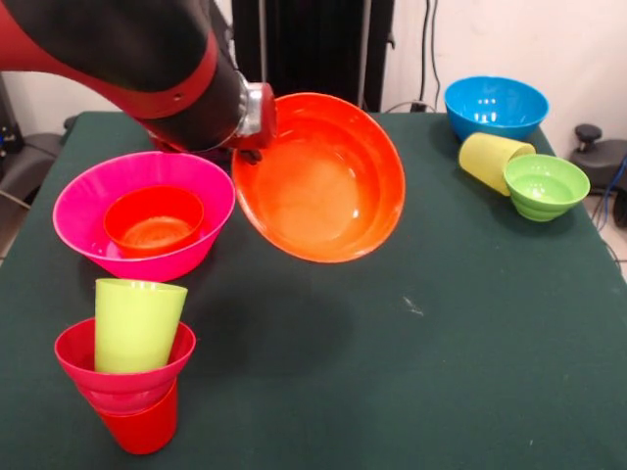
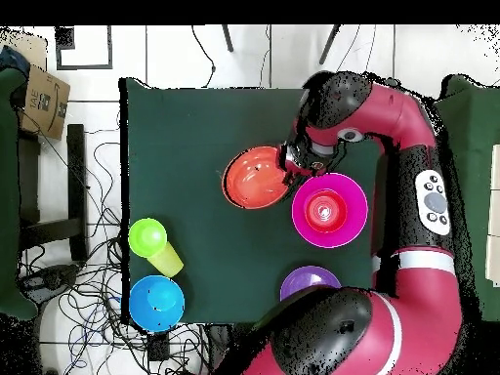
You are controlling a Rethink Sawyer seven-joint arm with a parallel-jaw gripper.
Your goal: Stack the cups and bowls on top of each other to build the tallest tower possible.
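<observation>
Above the table, gripper (image 1: pixel 257 132) clamps the tilted large orange bowl (image 1: pixel 323 181) by its rim; level it before lowering onto the large pink bowl (image 1: pixel 83 220).

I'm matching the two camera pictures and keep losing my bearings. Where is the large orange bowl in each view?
Front view: the large orange bowl is upper centre, tilted with its opening toward the camera, held at its rim by the gripper, lifted off the table.
Overhead view: it sits at centre, left of the large pink bowl.
Shared landmark: the large pink bowl with a small orange bowl inside.
</observation>
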